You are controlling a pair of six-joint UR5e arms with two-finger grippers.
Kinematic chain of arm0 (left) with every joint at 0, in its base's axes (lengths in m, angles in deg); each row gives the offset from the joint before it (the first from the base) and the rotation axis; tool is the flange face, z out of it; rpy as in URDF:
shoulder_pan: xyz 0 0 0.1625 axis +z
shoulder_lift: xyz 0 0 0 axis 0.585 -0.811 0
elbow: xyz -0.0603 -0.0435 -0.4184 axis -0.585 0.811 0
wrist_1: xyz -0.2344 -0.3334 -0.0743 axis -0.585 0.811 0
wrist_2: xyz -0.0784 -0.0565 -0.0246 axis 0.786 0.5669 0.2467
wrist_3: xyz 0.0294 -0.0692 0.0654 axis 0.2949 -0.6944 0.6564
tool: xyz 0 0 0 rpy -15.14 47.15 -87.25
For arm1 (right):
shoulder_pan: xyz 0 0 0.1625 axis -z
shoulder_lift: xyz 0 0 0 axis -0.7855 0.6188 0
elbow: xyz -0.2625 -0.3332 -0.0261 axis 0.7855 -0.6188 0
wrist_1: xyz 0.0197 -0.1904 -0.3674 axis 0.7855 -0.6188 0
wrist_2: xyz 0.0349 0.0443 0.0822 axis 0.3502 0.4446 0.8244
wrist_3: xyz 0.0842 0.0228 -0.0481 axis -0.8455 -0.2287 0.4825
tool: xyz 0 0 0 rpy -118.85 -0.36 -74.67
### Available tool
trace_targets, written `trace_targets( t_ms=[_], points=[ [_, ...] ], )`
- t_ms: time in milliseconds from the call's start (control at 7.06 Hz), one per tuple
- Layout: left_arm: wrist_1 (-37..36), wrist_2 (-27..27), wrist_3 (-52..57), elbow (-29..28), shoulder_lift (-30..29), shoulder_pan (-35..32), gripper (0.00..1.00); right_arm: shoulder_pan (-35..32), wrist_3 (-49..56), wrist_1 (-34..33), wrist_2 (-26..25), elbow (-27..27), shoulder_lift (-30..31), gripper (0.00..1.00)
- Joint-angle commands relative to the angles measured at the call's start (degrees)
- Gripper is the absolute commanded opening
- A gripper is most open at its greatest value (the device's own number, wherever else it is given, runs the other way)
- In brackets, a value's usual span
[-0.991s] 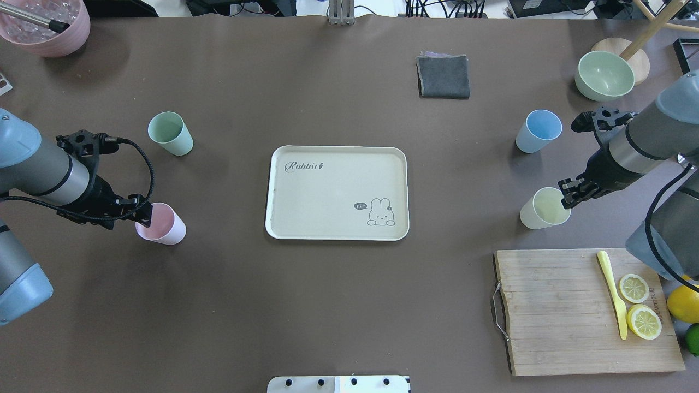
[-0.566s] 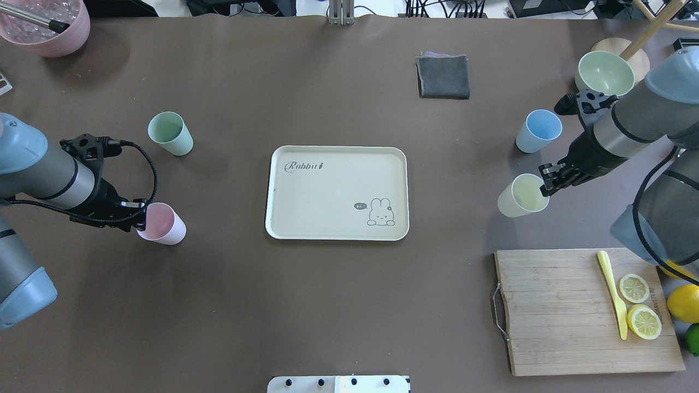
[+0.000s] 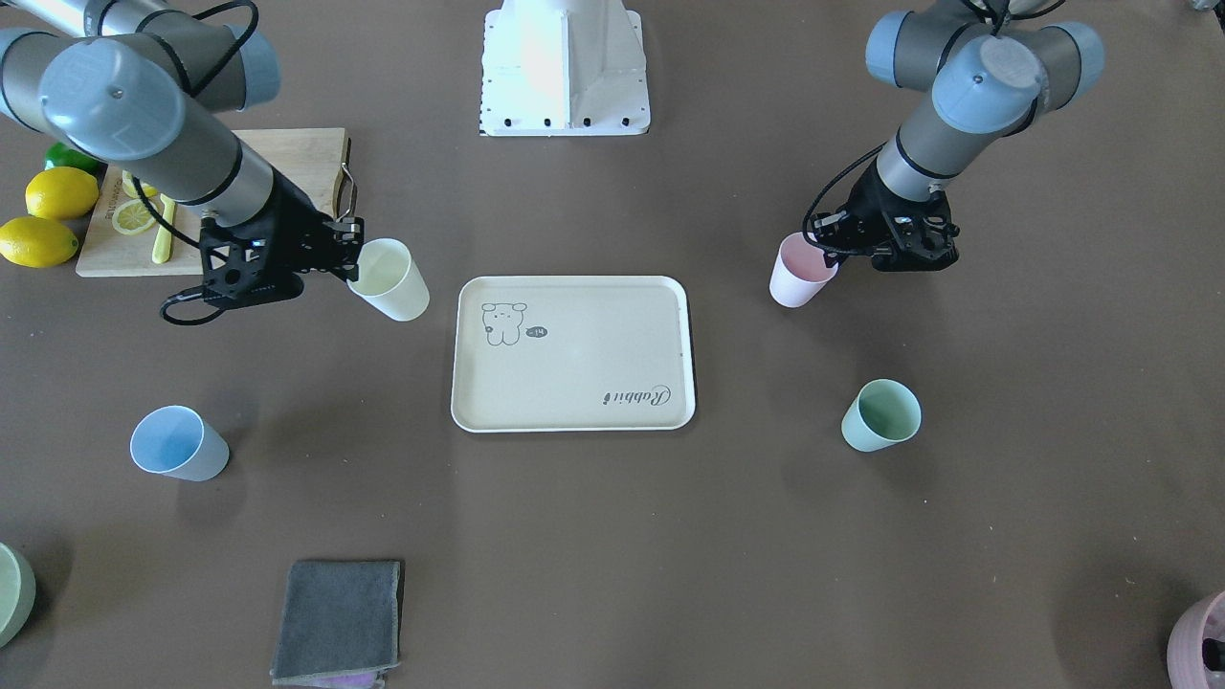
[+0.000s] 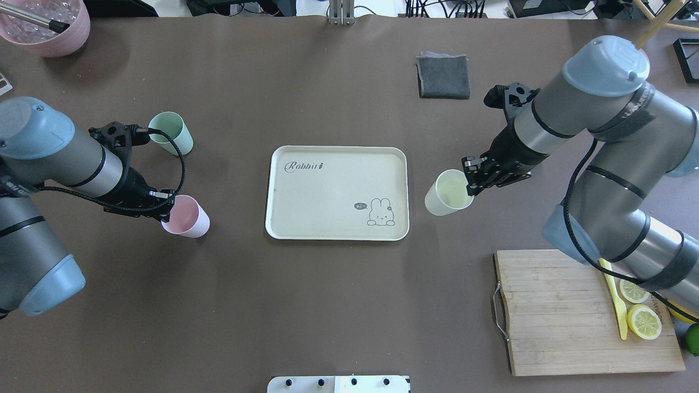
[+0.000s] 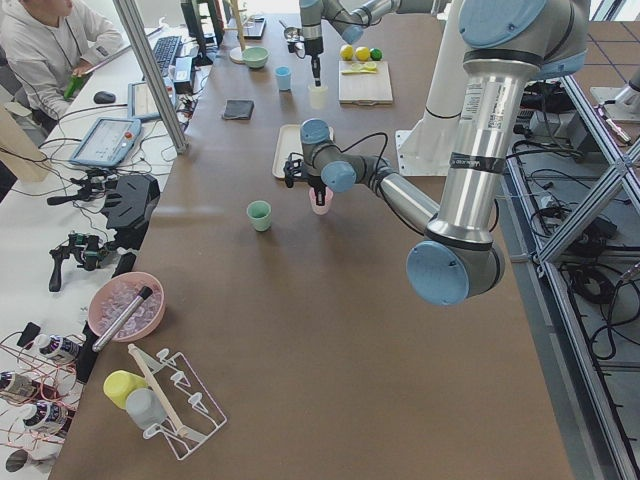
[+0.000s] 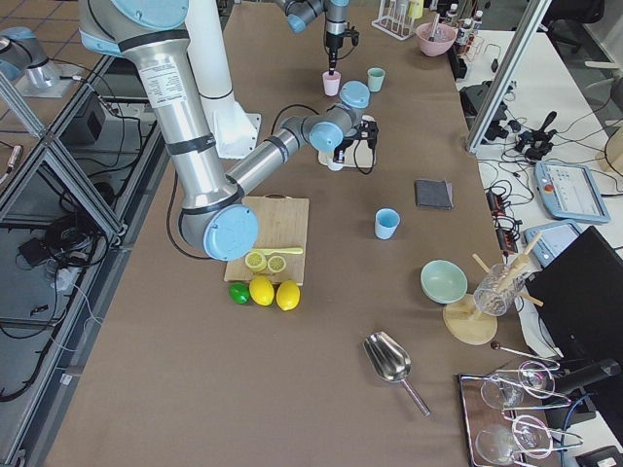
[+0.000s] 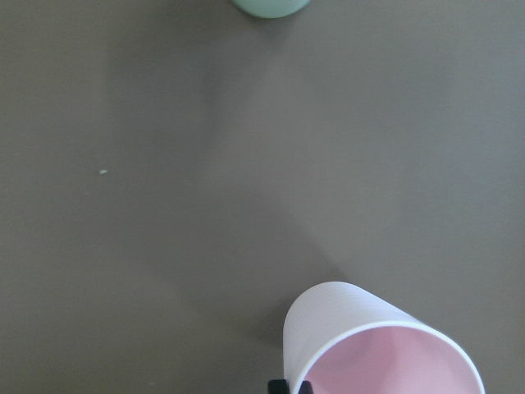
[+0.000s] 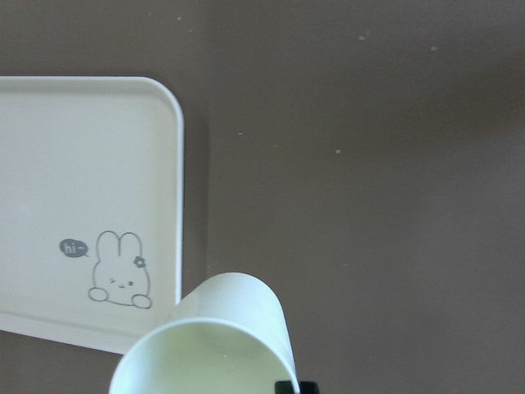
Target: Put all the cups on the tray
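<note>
**Cup Transfer: Both Tools Gripping**

Note that the right tool (image 4: 469,183) is closed to a narrow gap on the rim wall of the pale yellow cup (image 4: 445,194), a smooth, matte, tapered tumbler without a handle. The cup hangs tilted, just beside the short edge of the tray (image 4: 327,180) nearest the rabbit drawing. The tray is flat, beige and rectangular, with rounded corners and a raised white rim.

Observe that the left tool (image 4: 167,204) pinches the rim of the pink cup (image 4: 190,218) in the same way. This cup is upright and lies well apart from the tray's opposite short edge.

The mint green cup (image 4: 173,132) and the light blue cup (image 3: 177,445) stand upright on the brown matte table (image 4: 327,305), each apart from the tray.
</note>
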Motion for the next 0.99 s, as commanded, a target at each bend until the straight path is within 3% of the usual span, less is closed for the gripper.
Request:
trace_targets(
  t_ms=[0, 425, 708, 850],
  points=[
    [-9.2, 0.2, -2.0, -1.8, -11.7, 0.0, 0.0, 5.4, -5.0, 0.2, -3.9, -1.5, -3.7, 0.0],
    [-9.5, -3.5, -7.0, -11.0, -22.6, 2.8, 0.0, 6.9, -7.2, 0.1, -6.7, -6.3, -8.2, 0.0],
    [-9.2, -4.9, -8.5, -12.4, -23.6, 4.7, 0.0, 6.9, -7.5, 0.1, -7.2, -7.8, -9.6, 0.0],
    [-9.2, -6.2, -8.5, -12.6, -23.6, 5.7, 0.0, 6.9, -7.6, -0.2, -7.6, -7.9, -9.6, 0.29]
  ],
)
